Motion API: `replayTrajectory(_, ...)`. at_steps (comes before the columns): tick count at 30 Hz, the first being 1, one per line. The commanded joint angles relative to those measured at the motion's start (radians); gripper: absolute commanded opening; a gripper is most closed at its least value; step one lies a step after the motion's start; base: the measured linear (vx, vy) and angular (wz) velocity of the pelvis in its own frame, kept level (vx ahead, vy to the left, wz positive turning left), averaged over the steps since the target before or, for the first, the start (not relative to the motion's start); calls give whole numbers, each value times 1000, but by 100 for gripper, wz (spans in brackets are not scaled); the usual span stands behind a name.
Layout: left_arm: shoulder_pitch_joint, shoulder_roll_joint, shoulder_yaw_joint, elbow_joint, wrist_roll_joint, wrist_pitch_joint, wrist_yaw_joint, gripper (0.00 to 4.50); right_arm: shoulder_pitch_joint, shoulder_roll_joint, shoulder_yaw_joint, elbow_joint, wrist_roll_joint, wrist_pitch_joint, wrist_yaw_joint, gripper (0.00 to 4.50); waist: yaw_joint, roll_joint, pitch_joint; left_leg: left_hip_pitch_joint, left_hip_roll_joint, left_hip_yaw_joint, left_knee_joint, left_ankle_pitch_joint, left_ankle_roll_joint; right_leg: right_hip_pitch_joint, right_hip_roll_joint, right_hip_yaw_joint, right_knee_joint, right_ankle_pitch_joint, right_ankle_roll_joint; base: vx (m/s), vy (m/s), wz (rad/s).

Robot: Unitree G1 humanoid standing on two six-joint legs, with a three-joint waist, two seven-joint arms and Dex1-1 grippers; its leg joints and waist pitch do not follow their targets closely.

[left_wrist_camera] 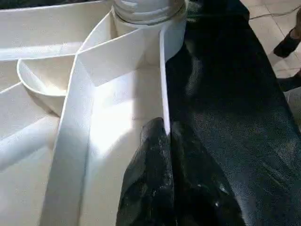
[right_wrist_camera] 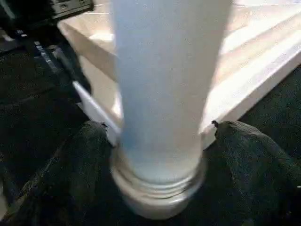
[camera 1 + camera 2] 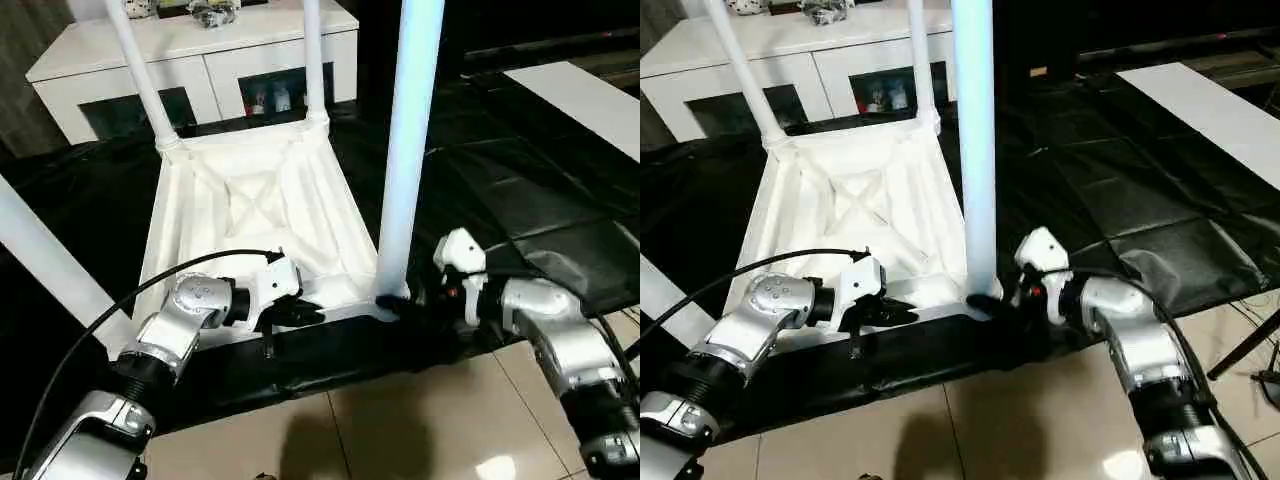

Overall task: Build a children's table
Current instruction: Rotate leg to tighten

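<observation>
Left eye view: tabletop [image 3: 250, 215] inverted on surface [image 3: 500, 180]; left end effector [image 3: 300, 312] pinching near rim, steadying; right end effector [image 2: 155, 141] spread, straddling near leg [image 3: 408, 150] at socket.

Black-covered table [image 3: 480, 190] w/ upturned tabletop [image 3: 250, 200]

A large work table [image 3: 520, 190] draped in glossy black sheeting stands on a beige tiled floor [image 3: 420, 420], and behind it a low white cabinet [image 3: 190, 50] with dark glass doors holds small clutter on top, a pale white panel [image 3: 585, 100] lying off to the side.
</observation>
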Motion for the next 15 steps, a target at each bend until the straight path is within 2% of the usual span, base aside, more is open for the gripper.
replayTrajectory(1,-12,5,18,22,33,-38,74,0,7,-12,9,-58,18,25,20,405,-3,-25,-65,14,25,-2,-81,-317,61,46,-11,16,-57,-242,-211,0,0,0)
replayTrajectory(2,-11,5,25,20,28,-29,76,45,12,-15,8,-67,20,29,22,416,1,-22,-64,16,27,-3,-81,-312,60,45,-13,18,-57,-257,-205,0,0,0)
replayTrajectory(4,-4,11,40,2,16,-24,77,56,25,-24,5,-90,26,37,29,416,1,-24,-62,14,26,-2,-82,-312,58,44,-14,18,-61,-300,-188,0,0,0)
replayTrajectory(5,19,19,68,-55,-28,9,53,62,49,-44,-4,-134,43,57,44,416,0,-30,-62,13,25,-2,-82,-308,59,45,-14,18,-61,-306,-187,0,0,0)
replayTrajectory(6,49,35,85,-128,-64,47,22,77,76,-67,-13,-181,66,83,59,416,5,-26,-62,12,30,-5,-84,-295,59,49,-18,20,-57,-299,-187,0,0,0)
replayTrajectory(7,49,35,85,-128,-64,47,22,92,76,-67,-13,-181,66,83,59,416,6,-26,-65,12,32,-5,-84,-284,63,50,-17,20,-55,-281,-192,0,0,0)
replayTrajectory(8,80,52,96,-202,-86,73,8,92,100,-87,-22,-221,78,100,66,416,2,-24,-65,11,29,-4,-81,-271,74,46,-11,17,-53,-252,-203,0,0,0)
replayTrajectory(11,121,66,118,-300,-129,122,-4,113,130,-108,-36,-272,94,125,74,416,1,-24,-63,11,31,-3,-82,-271,78,46,-11,18,-53,-249,-206,0,0,0)
replayTrajectory(12,140,69,132,-340,-143,118,15,124,149,-118,-45,-307,110,145,81,416,1,-21,-63,13,30,-2,-81,-273,78,43,-10,18,-54,-255,-206,0,0,0)
replayTrajectory(13,168,67,162,-404,-178,147,44,134,171,-129,-58,-355,136,176,85,416,2,-18,-62,13,31,-3,-81,-274,78,45,-10,18,-53,-252,-205,0,0,0)
replayTrajectory(14,195,62,191,-462,-212,180,79,141,189,-135,-71,-397,161,206,82,416,2,-19,-63,10,33,-3,-81,-258,87,48,-10,19,-50,-204,-210,0,0,0)
replayTrajectory(15,242,48,239,-553,-253,228,140,141,213,-133,-86,-458,199,251,63,416,1,-17,-62,10,30,-3,-81,-264,89,47,-7,17,-51,-217,-210,0,0,0)
